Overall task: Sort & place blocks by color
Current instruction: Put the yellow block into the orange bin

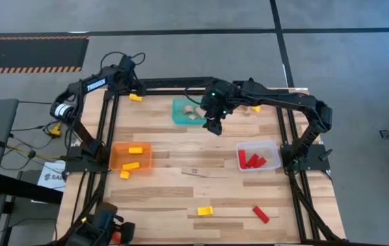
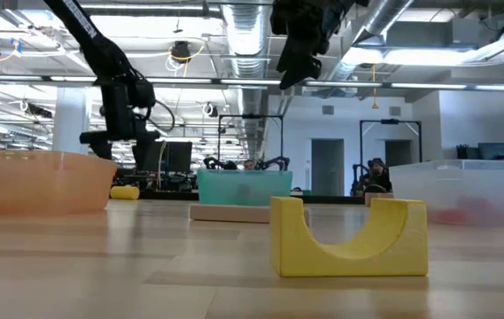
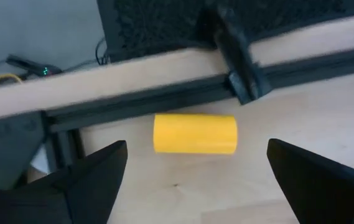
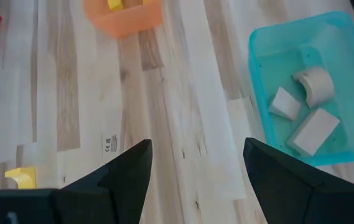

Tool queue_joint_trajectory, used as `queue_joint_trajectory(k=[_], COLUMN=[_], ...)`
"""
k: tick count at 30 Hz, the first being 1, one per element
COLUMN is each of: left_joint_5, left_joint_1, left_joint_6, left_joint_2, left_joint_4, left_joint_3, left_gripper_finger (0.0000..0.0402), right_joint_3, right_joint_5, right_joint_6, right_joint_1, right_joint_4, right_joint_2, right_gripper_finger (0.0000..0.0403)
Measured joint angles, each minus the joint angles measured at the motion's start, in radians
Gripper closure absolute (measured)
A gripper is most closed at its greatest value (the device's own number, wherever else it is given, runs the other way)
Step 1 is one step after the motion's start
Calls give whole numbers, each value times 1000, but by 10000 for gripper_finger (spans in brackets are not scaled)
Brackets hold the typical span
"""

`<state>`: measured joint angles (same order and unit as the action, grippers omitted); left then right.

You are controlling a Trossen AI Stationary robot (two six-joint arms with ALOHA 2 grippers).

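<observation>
The left gripper [image 3: 195, 171] is held at the far left corner of the surface [image 1: 180, 184], its jaws spread wide and empty. A yellow block [image 3: 195, 132] lies just ahead of them, flat on the surface beside the dark frame rail [image 3: 164, 99] along the far edge. Its long axis is seen running parallel to that rail and across the gap between the jaws, so a pinch would probably fall on its two ends unless the wrist is turned. This arm is clearly the nearer one to it.

The right gripper [image 4: 195, 174] is raised just beside the teal bin [image 4: 307, 87], jaws spread and empty, with tan blocks [image 4: 313, 130] already resting in that bin. The orange bin [image 1: 130, 156] stands near the left edge.
</observation>
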<state>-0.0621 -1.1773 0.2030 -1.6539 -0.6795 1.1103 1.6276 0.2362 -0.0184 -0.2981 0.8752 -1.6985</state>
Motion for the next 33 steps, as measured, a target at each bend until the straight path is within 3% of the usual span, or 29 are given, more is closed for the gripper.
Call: queue_joint_trajectory(k=[9,26,33], left_joint_5=[5,-25,20], left_joint_1=[-1,-2,-4], left_joint_6=[-15,-19,-30], left_joint_2=[-141,-170,-218], left_joint_4=[22,103,107], left_joint_3=[0,0,6], left_gripper_finger=[26,27,70], right_joint_3=[0,1,1], right_joint_5=[1,2,2], right_joint_6=[-14,-16,-16], right_joint_1=[0,-39,-47], right_joint_4=[-3,-2,-3], right_joint_2=[0,0,0], right_gripper_finger=[127,127,127])
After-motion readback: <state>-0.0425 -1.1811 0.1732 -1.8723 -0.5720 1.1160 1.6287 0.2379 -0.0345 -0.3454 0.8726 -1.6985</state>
